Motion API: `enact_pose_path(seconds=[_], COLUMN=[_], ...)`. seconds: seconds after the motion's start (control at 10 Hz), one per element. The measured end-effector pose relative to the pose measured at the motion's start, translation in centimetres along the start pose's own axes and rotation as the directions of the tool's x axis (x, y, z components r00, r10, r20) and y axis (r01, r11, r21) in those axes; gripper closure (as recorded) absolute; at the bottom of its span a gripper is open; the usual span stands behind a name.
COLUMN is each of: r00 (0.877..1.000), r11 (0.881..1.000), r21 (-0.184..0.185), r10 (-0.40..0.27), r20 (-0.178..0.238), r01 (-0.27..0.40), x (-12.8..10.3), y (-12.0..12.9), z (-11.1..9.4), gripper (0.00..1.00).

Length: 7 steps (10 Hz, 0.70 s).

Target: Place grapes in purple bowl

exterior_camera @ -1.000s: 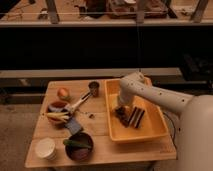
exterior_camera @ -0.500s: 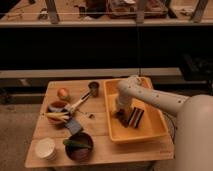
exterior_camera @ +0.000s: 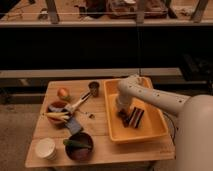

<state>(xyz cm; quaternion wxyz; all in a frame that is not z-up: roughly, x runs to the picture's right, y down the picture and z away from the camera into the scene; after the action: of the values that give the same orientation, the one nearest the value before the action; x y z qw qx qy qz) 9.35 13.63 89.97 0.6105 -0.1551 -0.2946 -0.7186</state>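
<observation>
The grapes [exterior_camera: 123,118] show as a small dark bumpy bunch on the floor of the yellow tray [exterior_camera: 150,131], just left of a flat dark striped block [exterior_camera: 136,117]. My gripper [exterior_camera: 121,111] reaches down into the tray from the right and sits right over the grapes, partly hiding them. I cannot tell whether it touches them. The purple bowl [exterior_camera: 80,148] stands at the table's front, left of the tray, with a green item lying in it.
A white paper cup [exterior_camera: 45,148] stands left of the purple bowl. A reddish bowl [exterior_camera: 56,107] with yellow pieces, a peach-coloured fruit [exterior_camera: 63,93], a metal cup [exterior_camera: 93,88], a light utensil [exterior_camera: 78,103] and a grey cloth [exterior_camera: 75,125] lie on the wooden table [exterior_camera: 100,150].
My gripper has moved slightly left and down inside the tray, closer to the grapes. Nothing else on the table has moved.
</observation>
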Motion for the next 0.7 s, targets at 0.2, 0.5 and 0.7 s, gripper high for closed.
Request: enact_pose_path(seconds=[0.2, 0.5, 0.7], r00=[1.000, 0.997, 0.994], r11=[1.000, 0.993, 0.989], r21=[0.024, 0.114, 0.144], r10=[0.002, 0.049, 0.057], r20=[-0.004, -0.054, -0.098], r01=[-0.002, -0.042, -0.043], x=[0.1, 0.4, 1.0], y=[-0.4, -0.6, -1.3], z=[-0.3, -4.5, -9.8], gripper=[0.86, 0.86, 0.86])
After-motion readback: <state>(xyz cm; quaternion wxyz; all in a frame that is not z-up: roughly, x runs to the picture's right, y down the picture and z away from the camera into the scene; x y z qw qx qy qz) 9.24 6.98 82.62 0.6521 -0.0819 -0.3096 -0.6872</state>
